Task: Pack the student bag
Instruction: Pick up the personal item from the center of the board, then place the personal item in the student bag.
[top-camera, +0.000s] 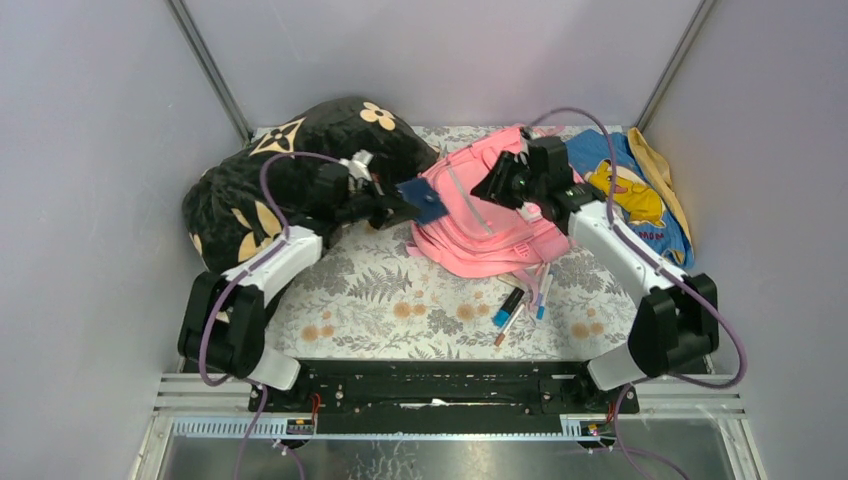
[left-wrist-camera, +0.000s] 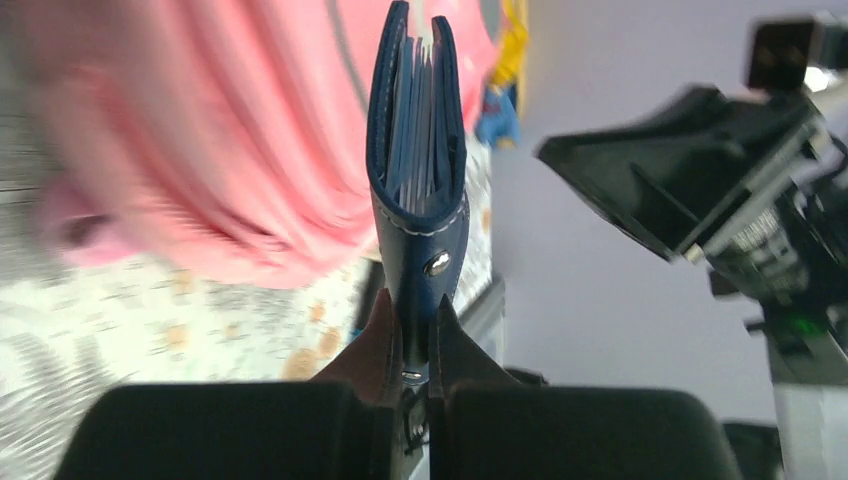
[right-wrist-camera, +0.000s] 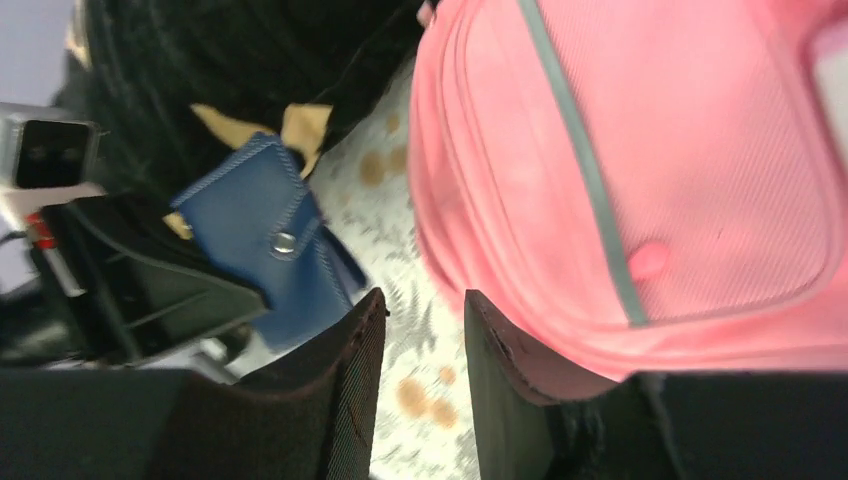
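As left jaws pinch a stitched wallet (left-wrist-camera: 420, 235), right jaws gape beside pink bag (top-camera: 490, 235)

Plain grey walls (top-camera: 100, 150) enclose a table (top-camera: 400, 300) with a fern-patterned top.

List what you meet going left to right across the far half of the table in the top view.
black pillow → blue wallet → pink student bag → blue cloth with a yellow cartoon figure
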